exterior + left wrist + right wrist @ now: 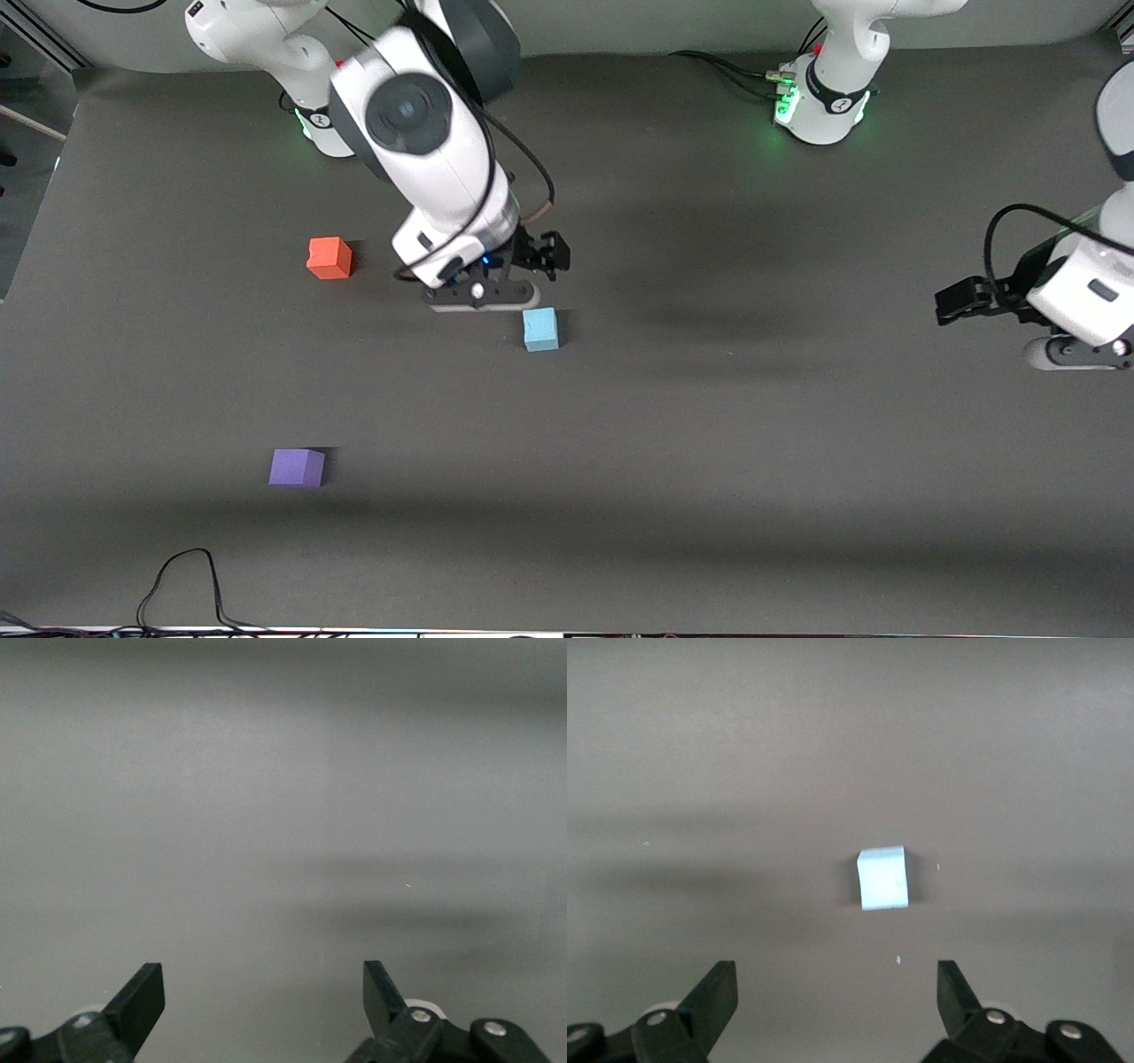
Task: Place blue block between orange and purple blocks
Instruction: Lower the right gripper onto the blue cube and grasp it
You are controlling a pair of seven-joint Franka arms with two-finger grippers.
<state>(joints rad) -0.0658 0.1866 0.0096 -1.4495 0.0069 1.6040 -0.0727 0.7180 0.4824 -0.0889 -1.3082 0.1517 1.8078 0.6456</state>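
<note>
The blue block lies alone on the dark table, about midway between the two arms' ends. The orange block sits toward the right arm's end. The purple block sits at the same end, nearer to the front camera. My right gripper hangs open over bare table just beside the blue block, with nothing between its fingers. My left gripper waits open and empty over bare table at the left arm's end.
The two robot bases stand along the table's back edge. A loose black cable loops over the table's front edge. A wide stretch of grey mat separates the blocks from the left arm.
</note>
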